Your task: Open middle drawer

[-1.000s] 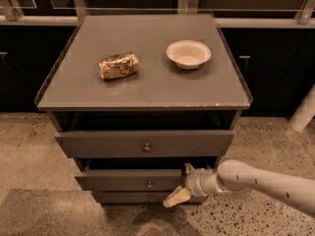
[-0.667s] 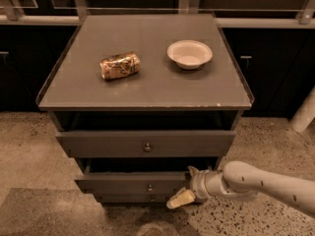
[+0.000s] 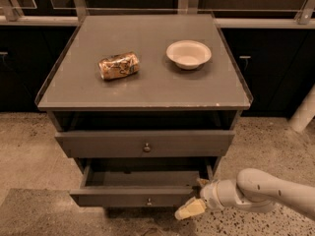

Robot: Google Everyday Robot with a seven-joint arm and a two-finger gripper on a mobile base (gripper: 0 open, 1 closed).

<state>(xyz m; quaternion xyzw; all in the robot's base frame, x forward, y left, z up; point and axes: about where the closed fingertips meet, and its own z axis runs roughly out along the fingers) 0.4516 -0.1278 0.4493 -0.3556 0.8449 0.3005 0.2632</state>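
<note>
The middle drawer (image 3: 133, 197) is the grey front with a small round knob (image 3: 149, 201), below the top drawer (image 3: 143, 143). It is pulled out, and its dark inside (image 3: 142, 177) shows. My gripper (image 3: 196, 196) sits at the right end of the middle drawer's front, level with its front edge. The white arm (image 3: 266, 191) reaches in from the lower right. The bottom drawer is hidden under the open one.
On the grey cabinet top (image 3: 147, 82) a crushed can (image 3: 118, 66) lies at the left and a white bowl (image 3: 188, 53) stands at the right. Dark cupboards line the back wall. The floor is speckled, and a white post (image 3: 302, 113) stands at the right.
The middle drawer has slid further out toward the camera. My gripper has moved with its right end, lower in the view.
</note>
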